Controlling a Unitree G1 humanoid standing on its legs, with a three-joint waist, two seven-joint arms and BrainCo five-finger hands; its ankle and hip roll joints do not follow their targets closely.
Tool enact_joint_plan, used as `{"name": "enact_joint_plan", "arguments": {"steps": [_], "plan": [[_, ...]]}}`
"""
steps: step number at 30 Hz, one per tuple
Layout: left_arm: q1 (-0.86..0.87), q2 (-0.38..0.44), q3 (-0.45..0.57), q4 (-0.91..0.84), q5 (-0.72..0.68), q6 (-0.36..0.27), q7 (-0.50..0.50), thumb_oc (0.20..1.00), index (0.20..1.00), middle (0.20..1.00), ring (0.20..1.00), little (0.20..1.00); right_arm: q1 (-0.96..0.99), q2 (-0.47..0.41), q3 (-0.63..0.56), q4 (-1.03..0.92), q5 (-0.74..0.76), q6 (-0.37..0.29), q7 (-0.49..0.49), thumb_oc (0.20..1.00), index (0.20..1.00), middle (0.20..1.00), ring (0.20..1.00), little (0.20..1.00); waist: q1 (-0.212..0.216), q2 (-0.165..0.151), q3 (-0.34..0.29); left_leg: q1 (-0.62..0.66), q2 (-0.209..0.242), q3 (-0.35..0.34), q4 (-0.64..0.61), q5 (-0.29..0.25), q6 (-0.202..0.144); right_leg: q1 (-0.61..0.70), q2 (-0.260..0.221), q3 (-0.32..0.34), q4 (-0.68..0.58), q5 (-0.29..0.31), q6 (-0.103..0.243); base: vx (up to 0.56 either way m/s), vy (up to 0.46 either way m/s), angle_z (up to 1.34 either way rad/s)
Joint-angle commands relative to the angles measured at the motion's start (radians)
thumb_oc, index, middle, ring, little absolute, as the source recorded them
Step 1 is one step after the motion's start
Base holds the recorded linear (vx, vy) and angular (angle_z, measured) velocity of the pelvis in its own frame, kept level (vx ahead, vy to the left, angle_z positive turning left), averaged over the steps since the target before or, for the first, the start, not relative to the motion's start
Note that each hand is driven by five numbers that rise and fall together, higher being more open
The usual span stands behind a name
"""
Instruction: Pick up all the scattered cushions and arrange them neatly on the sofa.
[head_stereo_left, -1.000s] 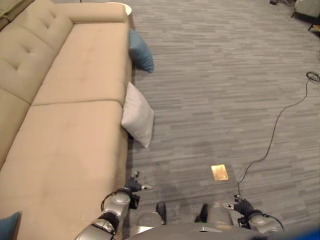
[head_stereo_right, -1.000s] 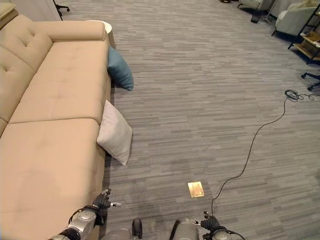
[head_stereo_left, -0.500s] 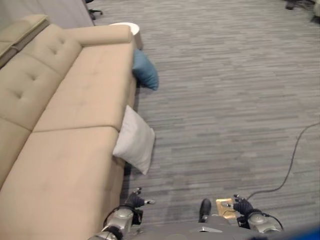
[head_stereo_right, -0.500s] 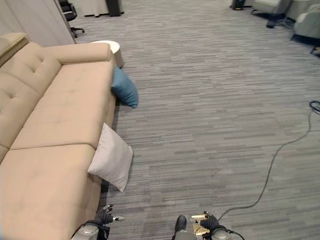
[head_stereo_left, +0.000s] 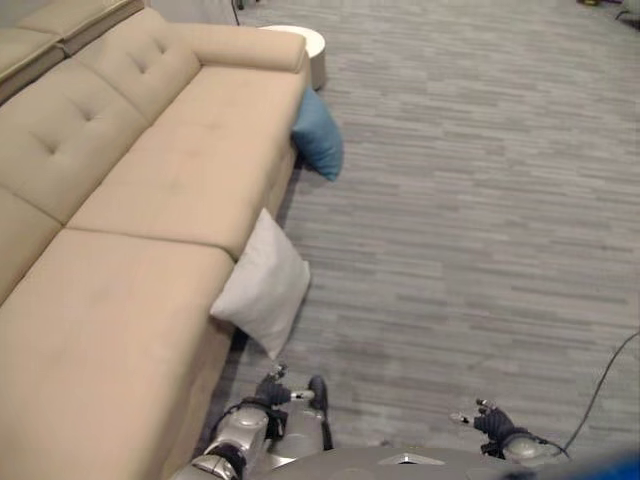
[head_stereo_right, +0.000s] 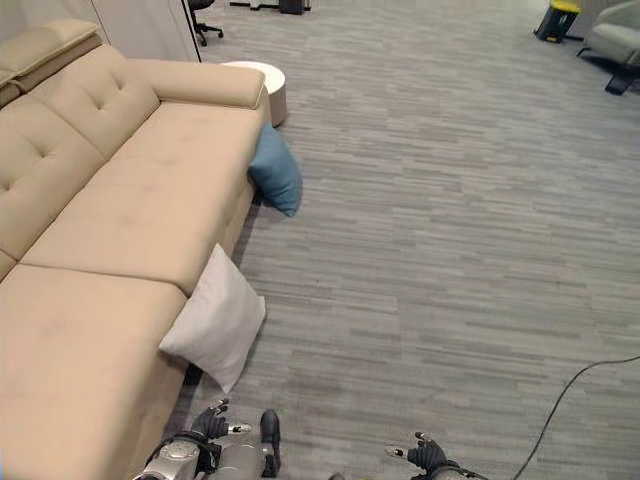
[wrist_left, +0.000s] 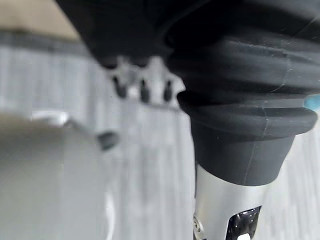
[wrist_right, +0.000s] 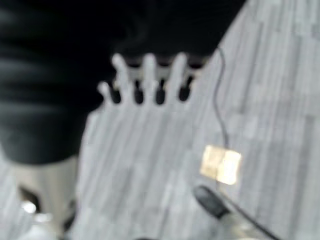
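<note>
Grey striped carpet (head_stereo_right: 430, 230) is stretching across the room before us, and a long beige sofa (head_stereo_right: 110, 210) is running along our left side, its tufted backrest at the far left and its seat cushions lying bare. We are looking down at two cushions sitting on the floor against the sofa's front edge. A white cushion (head_stereo_right: 214, 317) is leaning near us, tilted on one corner with its upper side resting against the seat front, roughly where the two seat sections meet. A blue cushion (head_stereo_right: 276, 172) is standing farther away, also propped against the sofa front, close to the far armrest. Beyond that armrest a small round white side table (head_stereo_right: 262, 82) is standing on the carpet. We are holding our left hand (head_stereo_left: 274, 393) low at the near edge of the scene, just beside the sofa's front and near the white cushion without touching it; its fingers are spread loosely and carrying nothing. Our right hand (head_stereo_left: 489, 419) is hanging low at the near right over bare carpet, its fingers likewise straight and relaxed, empty. In the right wrist view a small brass floor plate (wrist_right: 220, 164) is showing on the carpet past the fingers.
</note>
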Motion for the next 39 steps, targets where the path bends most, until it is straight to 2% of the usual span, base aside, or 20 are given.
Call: {"name": "enact_joint_plan", "arguments": {"steps": [1, 3, 4, 8, 10, 11, 12, 14, 16, 20, 22, 24, 25, 26, 28, 30, 36, 37, 38, 39], "plan": [[-0.028, -0.002, -0.029, 0.017, 0.012, -0.001, -0.005, 1.0, 1.0, 1.0, 1.0, 1.0, -0.035, -0.025, -0.011, -0.052, -0.005, -0.018, 0.003, 1.0, 1.0, 1.0, 1.0, 1.0, 0.033, 0.033, 0.024, 0.003, -0.018, -0.045, 0.091, -0.045, -0.024, -0.154, -0.11, 0.025, 0.339, 0.169, 0.102, 0.25, 0.139, 0.14], [-0.04, 0.007, -0.041, 0.007, 0.014, -0.002, -0.004, 1.0, 1.0, 1.0, 1.0, 1.0, -0.042, -0.021, -0.012, -0.061, 0.0, -0.017, 0.002, 1.0, 1.0, 1.0, 1.0, 1.0, 0.013, 0.043, 0.039, 0.049, -0.025, -0.073, 0.09, -0.075, -0.005, -0.218, -0.129, 0.046, 0.458, 0.207, 0.104, 0.27, 0.107, 0.54], [-0.039, 0.012, -0.039, 0.005, 0.01, -0.004, -0.002, 1.0, 1.0, 1.0, 1.0, 1.0, -0.041, -0.021, -0.011, -0.061, 0.0, -0.019, 0.004, 1.0, 1.0, 1.0, 1.0, 1.0, 0.013, 0.045, 0.035, 0.066, -0.028, -0.079, 0.083, -0.084, -0.004, -0.232, -0.139, 0.041, 0.451, 0.206, 0.099, 0.27, 0.04, 1.09], [-0.04, 0.016, -0.036, 0.015, 0.013, -0.006, -0.003, 1.0, 1.0, 1.0, 1.0, 1.0, -0.041, -0.019, 0.0, -0.07, -0.005, -0.022, 0.008, 1.0, 1.0, 1.0, 1.0, 1.0, 0.014, 0.044, 0.034, 0.107, -0.034, -0.128, 0.05, -0.098, -0.017, -0.267, -0.138, 0.062, 0.278, 0.193, 0.082, 0.24, -0.109, 0.58], [-0.039, 0.015, -0.038, 0.023, 0.024, -0.007, -0.002, 1.0, 1.0, 1.0, 1.0, 1.0, -0.046, -0.019, 0.007, -0.078, -0.001, -0.024, 0.011, 1.0, 1.0, 1.0, 1.0, 1.0, -0.001, 0.033, 0.035, 0.12, -0.037, -0.161, 0.05, -0.109, -0.028, -0.291, -0.108, 0.16, 0.155, 0.207, 0.086, 0.27, -0.171, 0.39], [-0.043, 0.014, -0.042, 0.032, 0.023, -0.012, -0.002, 1.0, 1.0, 1.0, 1.0, 1.0, -0.048, -0.019, 0.018, -0.082, 0.009, -0.025, 0.015, 1.0, 1.0, 1.0, 1.0, 1.0, -0.032, 0.028, 0.034, 0.136, -0.042, -0.226, 0.048, -0.127, -0.04, -0.325, -0.073, 0.336, 0.042, 0.235, 0.095, 0.39, -0.224, 0.53], [-0.043, 0.013, -0.045, 0.036, 0.025, -0.012, -0.004, 1.0, 1.0, 1.0, 1.0, 1.0, -0.049, -0.019, 0.018, -0.081, 0.013, -0.022, 0.018, 1.0, 1.0, 1.0, 1.0, 1.0, -0.043, 0.025, 0.031, 0.138, -0.043, -0.246, 0.048, -0.132, -0.044, -0.342, -0.07, 0.381, 0.026, 0.249, 0.103, 0.3, -0.165, 0.64], [-0.042, 0.012, -0.044, 0.04, 0.026, -0.014, -0.003, 1.0, 1.0, 1.0, 1.0, 1.0, -0.047, -0.019, 0.019, -0.078, 0.013, -0.019, 0.02, 1.0, 1.0, 1.0, 1.0, 1.0, -0.052, 0.024, 0.03, 0.142, -0.044, -0.264, 0.056, -0.145, -0.046, -0.349, -0.062, 0.402, 0.022, 0.254, 0.107, 0.17, -0.116, 1.12], [-0.029, 0.008, -0.035, 0.055, 0.024, -0.017, 0.001, 1.0, 1.0, 1.0, 1.0, 1.0, -0.033, -0.016, 0.018, -0.067, 0.004, -0.013, 0.024, 1.0, 1.0, 1.0, 1.0, 1.0, -0.05, 0.013, 0.021, 0.143, -0.048, -0.287, 0.084, -0.167, -0.056, -0.316, -0.073, 0.357, 0.01, 0.254, 0.106, 0.21, -0.18, 0.89], [-0.017, 0.005, -0.042, 0.044, 0.011, -0.015, -0.003, 1.0, 1.0, 1.0, 1.0, 1.0, -0.009, -0.029, 0.019, -0.069, 0.011, -0.02, 0.023, 1.0, 1.0, 1.0, 1.0, 1.0, -0.047, 0.0, 0.019, 0.096, -0.025, -0.3, 0.182, -0.152, -0.093, -0.26, -0.057, 0.297, -0.003, 0.228, 0.081, 0.14, -0.237, 0.81], [-0.024, 0.006, -0.058, 0.032, 0.01, -0.013, -0.007, 1.0, 1.0, 1.0, 1.0, 1.0, -0.01, -0.043, 0.024, -0.074, 0.021, -0.028, 0.016, 1.0, 1.0, 1.0, 1.0, 1.0, -0.053, -0.014, 0.038, 0.014, 0.016, -0.212, 0.315, -0.111, -0.111, -0.215, -0.055, 0.236, -0.021, 0.21, 0.051, 0.06, -0.261, 1.1], [-0.027, 0.006, -0.059, 0.028, 0.01, -0.011, -0.008, 1.0, 1.0, 1.0, 1.0, 1.0, -0.012, -0.044, 0.022, -0.073, 0.026, -0.026, 0.015, 1.0, 1.0, 1.0, 1.0, 1.0, -0.057, -0.015, 0.039, 0.006, 0.032, -0.181, 0.327, -0.114, -0.111, -0.201, -0.05, 0.222, -0.031, 0.204, 0.046, 0.04, -0.096, 1.0], [-0.038, 0.009, -0.068, 0.024, 0.013, -0.01, -0.008, 1.0, 1.0, 1.0, 1.0, 1.0, -0.018, -0.043, 0.018, -0.07, 0.041, -0.025, 0.012, 1.0, 1.0, 1.0, 1.0, 1.0, -0.07, -0.016, 0.036, 0.002, 0.073, -0.07, 0.277, -0.116, -0.097, -0.174, -0.047, 0.17, -0.052, 0.189, 0.042, 0.03, -0.053, 0.8], [-0.038, 0.009, -0.068, 0.024, 0.013, -0.01, -0.008, 1.0, 1.0, 1.0, 1.0, 1.0, -0.018, -0.043, 0.018, -0.07, 0.041, -0.025, 0.012, 1.0, 1.0, 1.0, 1.0, 1.0, -0.07, -0.016, 0.036, 0.003, 0.072, -0.07, 0.275, -0.115, -0.097, -0.173, -0.047, 0.17, -0.053, 0.189, 0.042, 0.07, -0.078, 0.89], [-0.038, 0.012, -0.064, 0.029, 0.018, -0.006, -0.007, 1.0, 1.0, 1.0, 1.0, 1.0, -0.019, -0.037, 0.01, -0.073, 0.05, -0.025, 0.01, 1.0, 1.0, 1.0, 1.0, 1.0, -0.082, -0.011, 0.025, -0.013, 0.098, 0.063, 0.202, -0.088, -0.089, -0.149, -0.044, 0.099, -0.057, 0.17, 0.041, 0.07, -0.022, 1.26], [-0.037, 0.012, -0.06, 0.034, 0.021, -0.003, -0.008, 1.0, 1.0, 1.0, 1.0, 1.0, -0.016, -0.034, 0.005, -0.075, 0.054, -0.024, 0.01, 1.0, 1.0, 1.0, 1.0, 1.0, -0.091, -0.004, 0.018, -0.005, 0.107, 0.103, 0.164, -0.078, -0.105, -0.131, -0.036, 0.082, -0.057, 0.148, 0.048, 0.15, 0.029, 0.97], [-0.026, 0.017, -0.044, 0.055, 0.022, -0.003, -0.011, 1.0, 1.0, 1.0, 1.0, 1.0, -0.028, -0.014, 0.007, -0.077, 0.038, -0.02, 0.014, 1.0, 1.0, 1.0, 1.0, 1.0, -0.08, -0.006, 0.008, 0.011, 0.057, 0.071, 0.107, -0.073, -0.082, -0.151, -0.07, 0.038, 0.043, 0.149, 0.064, 0.11, 0.109, 0.31], [-0.022, 0.019, -0.037, 0.052, 0.021, -0.002, -0.016, 1.0, 1.0, 1.0, 1.0, 1.0, -0.031, -0.011, 0.008, -0.082, 0.027, -0.018, 0.016, 1.0, 1.0, 1.0, 1.0, 1.0, -0.069, 0.002, 0.009, 0.032, 0.042, 0.067, 0.097, -0.091, -0.062, -0.175, -0.105, 0.023, 0.126, 0.157, 0.079, 0.06, 0.133, 0.07], [-0.022, 0.019, -0.037, 0.052, 0.021, -0.002, -0.016, 1.0, 1.0, 1.0, 1.0, 1.0, -0.031, -0.011, 0.008, -0.082, 0.027, -0.018, 0.016, 1.0, 1.0, 1.0, 1.0, 1.0, -0.068, 0.002, 0.008, 0.031, 0.042, 0.067, 0.097, -0.091, -0.062, -0.176, -0.106, 0.024, 0.128, 0.156, 0.08, 0.14, 0.243, 0.15], [-0.023, 0.028, -0.031, 0.053, 0.02, -0.003, -0.014, 1.0, 1.0, 1.0, 1.0, 1.0, -0.041, -0.004, 0.009, -0.091, 0.026, -0.019, 0.017, 1.0, 1.0, 1.0, 1.0, 1.0, -0.07, 0.007, 0.015, 0.058, 0.033, 0.066, 0.078, -0.098, -0.048, -0.209, -0.146, 0.026, 0.232, 0.19, 0.103, 0.08, 0.113, 0.13]]}}
